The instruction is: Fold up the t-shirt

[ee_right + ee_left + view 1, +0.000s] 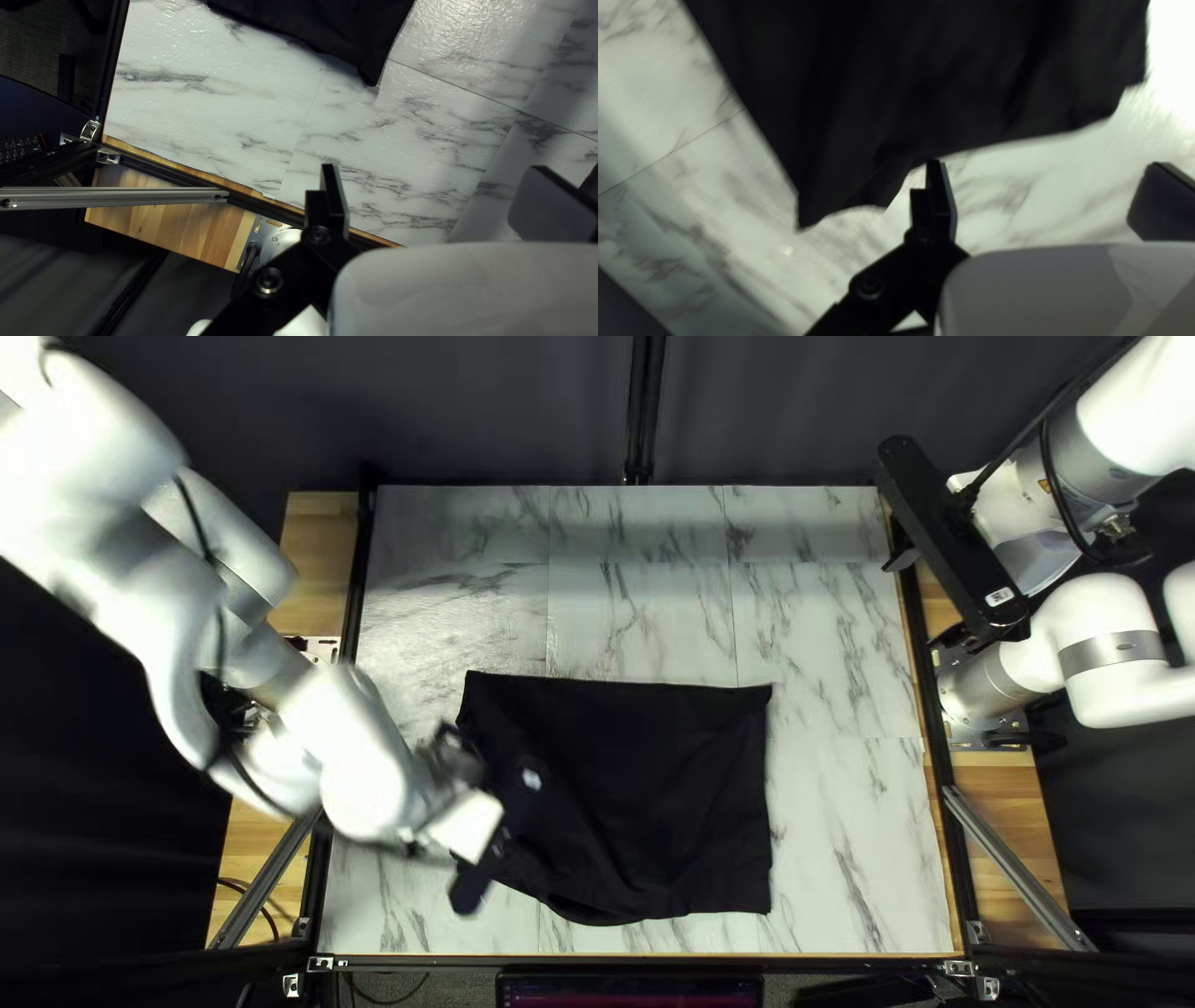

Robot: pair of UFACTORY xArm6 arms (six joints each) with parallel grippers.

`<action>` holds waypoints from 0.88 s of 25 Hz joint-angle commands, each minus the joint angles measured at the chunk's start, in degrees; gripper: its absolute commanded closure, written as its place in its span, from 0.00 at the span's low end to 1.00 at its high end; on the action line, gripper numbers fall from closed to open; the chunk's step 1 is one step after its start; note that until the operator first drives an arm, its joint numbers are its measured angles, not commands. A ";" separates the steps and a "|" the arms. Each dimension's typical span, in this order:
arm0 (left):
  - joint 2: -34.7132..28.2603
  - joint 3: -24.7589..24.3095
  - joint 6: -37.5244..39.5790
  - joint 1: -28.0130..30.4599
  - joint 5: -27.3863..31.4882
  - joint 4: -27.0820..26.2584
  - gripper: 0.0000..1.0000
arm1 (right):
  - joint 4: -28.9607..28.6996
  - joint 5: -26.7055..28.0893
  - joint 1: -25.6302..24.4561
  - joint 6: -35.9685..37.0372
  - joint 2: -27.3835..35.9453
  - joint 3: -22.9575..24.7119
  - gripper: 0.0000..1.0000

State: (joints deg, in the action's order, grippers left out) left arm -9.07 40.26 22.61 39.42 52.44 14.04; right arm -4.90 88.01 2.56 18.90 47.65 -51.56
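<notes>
Currently your left end effector (1047, 169), wide open and empty, is the nearer, the black t-shirt (672, 772) lying to its right on the counter (847, 859), while your right end effector (436, 174) hangs empty, fingers spread, well apart.

T-shirt (672, 772): matt cloth. Tabletop (834, 635): glossy, marble-look. Side board (174, 230): smooth wood. Rail (156, 197): metal.
</notes>
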 commanded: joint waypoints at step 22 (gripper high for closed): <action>27.32 20.50 21.39 3.40 4.62 5.66 0.00 | 0.00 0.00 0.00 0.00 0.00 0.00 0.00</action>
State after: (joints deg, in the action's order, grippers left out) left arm 17.61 60.13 42.67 42.35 56.90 19.33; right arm -4.90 88.01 2.56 18.90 47.65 -51.56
